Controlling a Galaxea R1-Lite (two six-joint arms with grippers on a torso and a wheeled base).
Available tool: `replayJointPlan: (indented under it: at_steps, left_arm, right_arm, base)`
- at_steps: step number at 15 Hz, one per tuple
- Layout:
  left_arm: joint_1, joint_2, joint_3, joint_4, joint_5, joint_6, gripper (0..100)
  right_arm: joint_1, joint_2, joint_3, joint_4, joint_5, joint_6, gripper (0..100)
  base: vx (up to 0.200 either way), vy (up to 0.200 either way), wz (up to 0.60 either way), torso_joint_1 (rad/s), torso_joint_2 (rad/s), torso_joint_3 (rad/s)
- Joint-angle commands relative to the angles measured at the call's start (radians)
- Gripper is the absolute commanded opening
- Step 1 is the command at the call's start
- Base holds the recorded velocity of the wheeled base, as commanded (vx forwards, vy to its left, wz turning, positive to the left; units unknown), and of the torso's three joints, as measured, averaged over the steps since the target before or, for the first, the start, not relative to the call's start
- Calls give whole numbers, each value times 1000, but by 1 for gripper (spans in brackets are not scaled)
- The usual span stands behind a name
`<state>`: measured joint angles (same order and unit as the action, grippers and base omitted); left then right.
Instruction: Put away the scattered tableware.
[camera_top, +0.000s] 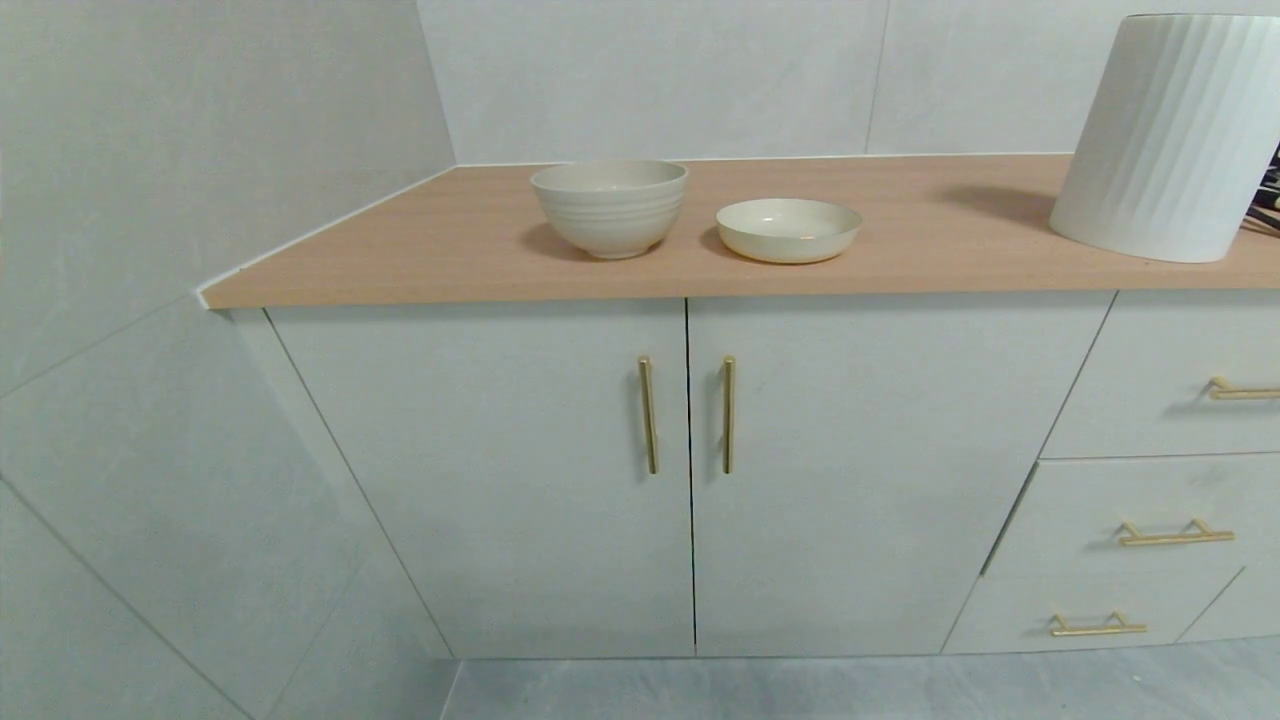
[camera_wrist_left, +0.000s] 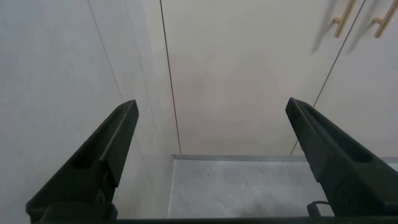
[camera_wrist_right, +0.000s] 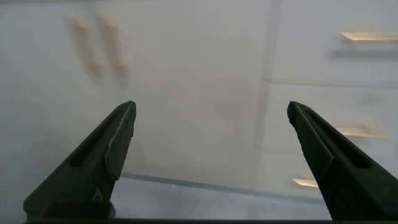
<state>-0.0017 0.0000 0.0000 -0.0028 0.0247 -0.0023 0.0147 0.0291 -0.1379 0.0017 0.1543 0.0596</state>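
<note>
Bowl (camera_top: 609, 208) deep and ribbed, dish (camera_top: 788, 229) shallow, glossy

Bright, even light; soft, faint shadows

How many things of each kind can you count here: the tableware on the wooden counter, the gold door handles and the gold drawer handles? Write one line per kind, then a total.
Deep bowl: 1
Shallow dish: 1
Door handles: 2
Drawer handles: 3
Total: 7
</note>
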Motion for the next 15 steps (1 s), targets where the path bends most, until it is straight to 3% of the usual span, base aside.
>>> replayJointPlan:
  at_steps: [1, 4, 6, 8, 10, 13, 15]
  left_arm:
    - [0, 2, 0, 0, 0, -1, 100]
    - [0, 2, 0, 0, 1, -1, 100]
    - [0, 2, 0, 0, 0, 1, 100]
    - [0, 2, 0, 0, 0, 2, 100]
    - [0, 2, 0, 0, 0, 1, 100]
    - [0, 2, 0, 0, 0, 2, 100]
    - [0, 2, 0, 0, 0, 5, 100]
  right_arm:
    - [41, 132, -91, 18, 103, 28, 100]
    - [48, 370, -104, 12, 169, 5, 100]
    - [83, 541, -183, 12, 194, -15, 100]
    - [223, 736, -296, 3, 194, -12, 100]
    - [347, 936, -356, -92, 176, -10, 100]
    - [439, 1236, -428, -304, 140, -7, 100]
    - [508, 1381, -529, -371, 100, 40, 100]
  base:
    - [0, 0, 0, 0, 0, 0]
    - [0, 0, 0, 0, 0, 0]
    - [0, 0, 0, 0, 0, 0]
    - [0, 0, 0, 0, 0, 0]
    - [0, 0, 0, 0, 0, 0]
    - [0, 0, 0, 0, 0, 0]
    - [0, 0, 0, 0, 0, 0]
